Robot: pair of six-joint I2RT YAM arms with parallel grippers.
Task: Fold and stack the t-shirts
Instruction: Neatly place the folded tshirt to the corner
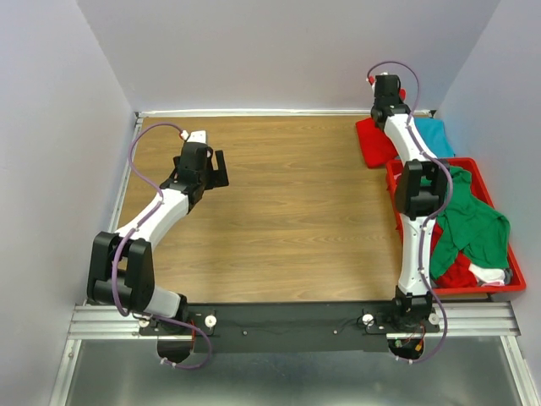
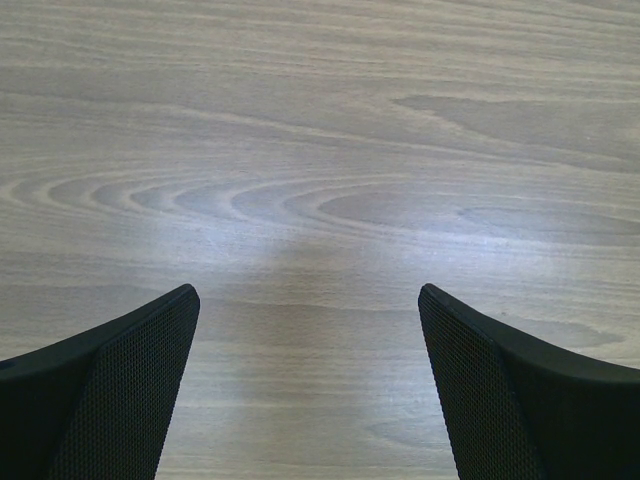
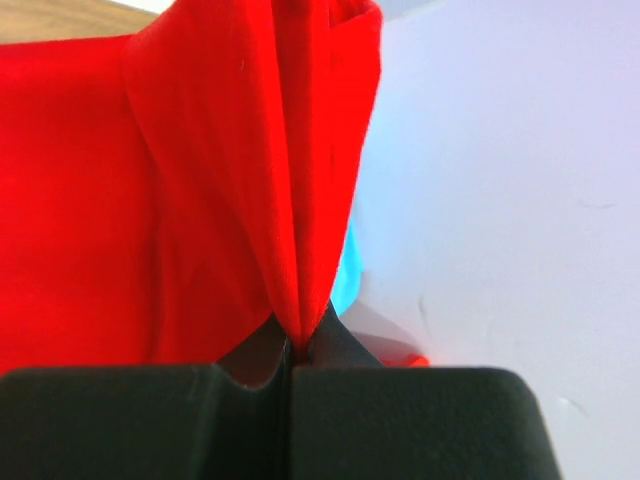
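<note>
Pinching a thin ridge of the red t-shirt (image 3: 200, 200) at the far right corner of the table (image 1: 287, 211). Clamped hard on it with the right gripper (image 3: 292, 345), with jaws pressed fully together and cloth fanning out from the tips. Sitting just beside the teal t-shirt (image 1: 435, 135), past the far end of the red tray (image 1: 517, 283); impossible to tell under the arm whether overlapping or only touching. Heaped in that tray, a green t-shirt (image 1: 469, 224), not yet folded.

Looks like settling the red one at the stacking spot. To do it well: lower slowly and lay the pinched edge down flat. Square it against the teal neighbour and release only once the cloth rests. Then lift straight up, so as not to drag the fold open.

Over on the left: hovering above bare wood with the left gripper (image 2: 310, 300), with jaws spread wide apart. Holding nothing, touching nothing.
</note>
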